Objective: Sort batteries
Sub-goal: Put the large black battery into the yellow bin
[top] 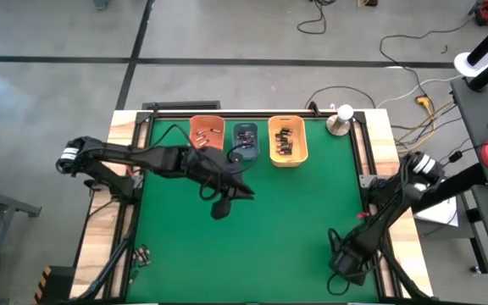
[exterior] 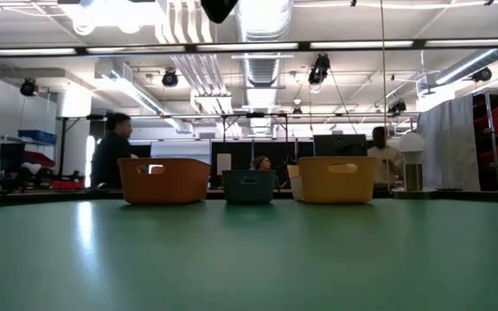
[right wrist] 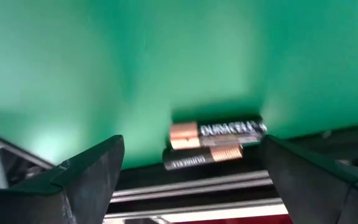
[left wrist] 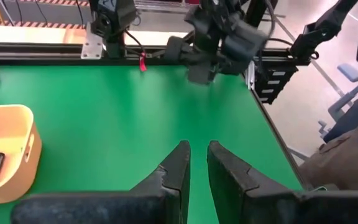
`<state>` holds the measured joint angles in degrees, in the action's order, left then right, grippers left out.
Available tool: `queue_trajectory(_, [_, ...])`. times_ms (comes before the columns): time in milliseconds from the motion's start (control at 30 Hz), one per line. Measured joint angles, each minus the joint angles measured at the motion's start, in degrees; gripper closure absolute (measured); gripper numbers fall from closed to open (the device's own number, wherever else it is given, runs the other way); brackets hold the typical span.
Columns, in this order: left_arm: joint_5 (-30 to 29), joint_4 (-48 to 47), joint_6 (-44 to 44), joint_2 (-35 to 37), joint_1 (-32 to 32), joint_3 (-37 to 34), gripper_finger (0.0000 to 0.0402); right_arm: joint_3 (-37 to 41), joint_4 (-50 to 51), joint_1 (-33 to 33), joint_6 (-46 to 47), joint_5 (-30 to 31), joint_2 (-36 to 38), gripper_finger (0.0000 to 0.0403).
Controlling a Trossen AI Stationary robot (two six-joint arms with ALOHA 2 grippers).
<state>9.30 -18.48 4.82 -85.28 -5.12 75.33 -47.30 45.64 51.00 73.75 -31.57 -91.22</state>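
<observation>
A matt green mat [top: 295, 212] is seen on the table, framed by pale wood [top: 384, 144]. Smooth plastic bins [top: 287, 141] hold glossy black-and-copper batteries [right wrist: 216, 130].

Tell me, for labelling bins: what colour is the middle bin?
Dark blue-grey middle bin, between orange and yellow ones; clearest in the low view.

The lower battery [right wrist: 202, 156] lies half hidden under the table's edge.
</observation>
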Motion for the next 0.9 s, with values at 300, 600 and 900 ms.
queue_trajectory(300, [-1.8, -0.5, 0.0, -0.3, 0.3, 0.5, 0.0365, -3.3, 3.1, 0.3, -7.3, -1.1, -6.8, 0.0032])
queue_trajectory(600, [-1.9, -0.9, 0.4, -0.3, 0.3, 0.0, 0.0365, -3.7, 6.1, 0.4, -12.8, -0.6, -7.1, 0.0040])
queue_trajectory(900, [-2.0, -1.0, 0.3, -0.3, 0.3, 0.0, 0.0365, -4.8, 6.7, 0.4, -10.9, 0.5, -7.2, 0.0040])
